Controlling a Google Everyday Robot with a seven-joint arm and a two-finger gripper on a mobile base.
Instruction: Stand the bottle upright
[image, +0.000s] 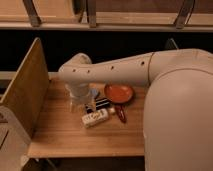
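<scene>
The cream-white bottle (95, 118) lies on its side on the wooden table (65, 137), its dark-printed label facing up. Just behind it lies the black bar with pale stripes (101, 104). My gripper (81, 101) hangs down from the white arm, just left of and behind the bottle, above the table. The arm's wrist hides most of it. A translucent whitish cup (93, 94) stands just left of the gripper.
An orange-red plate (119, 93) sits at the back right of the table, with a small red object (121, 114) in front of it. A tall wooden panel (25, 90) walls the table's left side. My white arm (175, 100) covers the right.
</scene>
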